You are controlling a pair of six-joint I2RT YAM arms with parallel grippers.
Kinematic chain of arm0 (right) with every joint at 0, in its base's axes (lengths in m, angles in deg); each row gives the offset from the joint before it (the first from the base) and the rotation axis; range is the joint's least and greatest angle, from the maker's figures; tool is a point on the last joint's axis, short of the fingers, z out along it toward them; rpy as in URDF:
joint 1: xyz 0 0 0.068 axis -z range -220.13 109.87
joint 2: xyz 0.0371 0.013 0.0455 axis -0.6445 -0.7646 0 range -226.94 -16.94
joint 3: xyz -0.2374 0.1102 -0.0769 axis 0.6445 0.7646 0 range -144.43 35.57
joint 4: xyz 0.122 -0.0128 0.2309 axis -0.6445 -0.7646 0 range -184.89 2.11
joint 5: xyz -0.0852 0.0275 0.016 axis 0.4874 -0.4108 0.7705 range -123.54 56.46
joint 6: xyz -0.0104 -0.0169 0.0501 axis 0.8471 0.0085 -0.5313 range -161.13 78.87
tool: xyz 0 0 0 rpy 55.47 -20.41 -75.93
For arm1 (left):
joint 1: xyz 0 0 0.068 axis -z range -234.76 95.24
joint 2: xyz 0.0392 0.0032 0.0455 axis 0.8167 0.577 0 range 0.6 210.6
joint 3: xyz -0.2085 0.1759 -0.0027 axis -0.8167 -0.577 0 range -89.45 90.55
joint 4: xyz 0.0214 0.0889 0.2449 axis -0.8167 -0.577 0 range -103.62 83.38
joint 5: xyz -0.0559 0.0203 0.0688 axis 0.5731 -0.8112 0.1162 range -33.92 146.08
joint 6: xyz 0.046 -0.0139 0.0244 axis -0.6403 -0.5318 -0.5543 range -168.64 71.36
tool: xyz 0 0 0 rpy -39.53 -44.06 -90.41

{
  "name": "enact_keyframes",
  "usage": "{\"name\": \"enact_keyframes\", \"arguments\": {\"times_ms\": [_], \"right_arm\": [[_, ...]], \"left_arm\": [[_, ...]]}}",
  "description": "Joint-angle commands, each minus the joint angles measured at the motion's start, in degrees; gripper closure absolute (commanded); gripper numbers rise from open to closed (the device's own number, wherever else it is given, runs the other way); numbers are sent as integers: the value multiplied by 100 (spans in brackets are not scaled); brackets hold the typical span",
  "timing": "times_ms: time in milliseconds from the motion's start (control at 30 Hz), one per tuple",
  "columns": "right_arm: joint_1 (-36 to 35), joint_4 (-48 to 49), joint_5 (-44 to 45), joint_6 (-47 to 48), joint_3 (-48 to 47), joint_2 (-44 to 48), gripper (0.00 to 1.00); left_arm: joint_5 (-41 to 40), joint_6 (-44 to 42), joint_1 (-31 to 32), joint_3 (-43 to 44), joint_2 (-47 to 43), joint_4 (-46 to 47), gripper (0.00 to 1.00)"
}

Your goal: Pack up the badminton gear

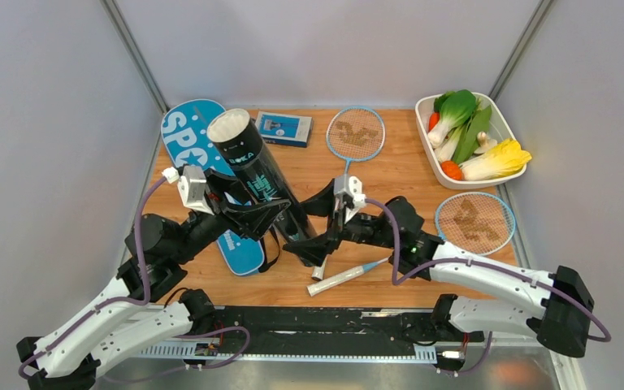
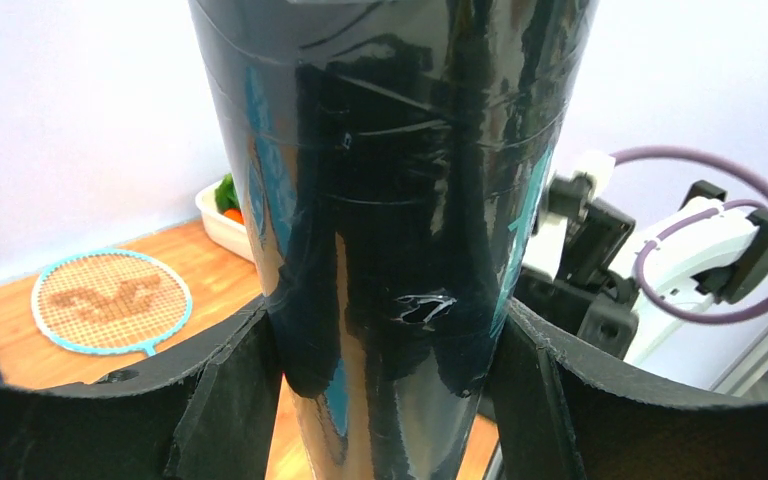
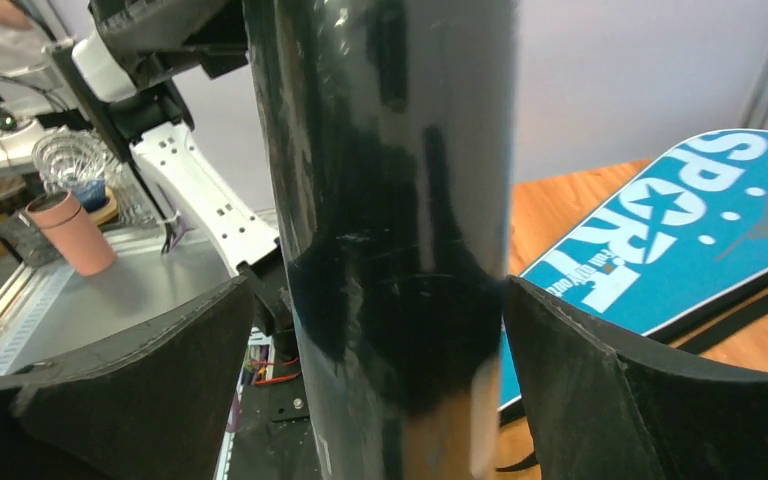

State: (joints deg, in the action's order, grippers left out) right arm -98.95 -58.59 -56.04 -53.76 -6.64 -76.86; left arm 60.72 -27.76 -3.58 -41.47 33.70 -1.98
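The long black tube [image 1: 258,173] stands tilted over the table, its open top showing white inside. My left gripper [image 1: 270,213] is shut on the tube's middle; in the left wrist view [image 2: 385,400] both pads press its sides. My right gripper [image 1: 307,244] straddles the tube's lower part; in the right wrist view [image 3: 380,380] the jaws are open with a gap on the left side. The blue "SPORT" cover [image 1: 187,134] lies behind and under the tube. One racket [image 1: 356,134] lies at the back, the other [image 1: 474,221] at the right. No loose shuttlecocks show.
A small blue box [image 1: 283,127] lies at the back beside the cover. A white tray [image 1: 487,175] of vegetables stands at the back right. The second racket's white handle [image 1: 341,278] lies near the front edge under my right arm.
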Motion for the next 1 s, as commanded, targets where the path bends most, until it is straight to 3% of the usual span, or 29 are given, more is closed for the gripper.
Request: {"name": "enact_keyframes", "arguments": {"times_ms": [0, 167, 333, 733, 967], "right_arm": [[-306, 266, 19, 355, -425, -360, 5], [-407, 292, 254, 208, -472, -552, 21], [-404, 572, 550, -57, -177, -396, 50], [-225, 274, 1589, -456, -71, 0, 63], [815, -1218, 2936, -673, -341, 235, 63]], "left_arm": [[38, 359, -15, -12, -51, 719, 36], [-87, 497, -12, -172, -170, 844, 29], [-203, 459, -12, -332, -363, 845, 12], [-547, -263, -14, -432, -706, 59, 11], [-987, -1114, -11, -720, -1111, -774, 10]]}}
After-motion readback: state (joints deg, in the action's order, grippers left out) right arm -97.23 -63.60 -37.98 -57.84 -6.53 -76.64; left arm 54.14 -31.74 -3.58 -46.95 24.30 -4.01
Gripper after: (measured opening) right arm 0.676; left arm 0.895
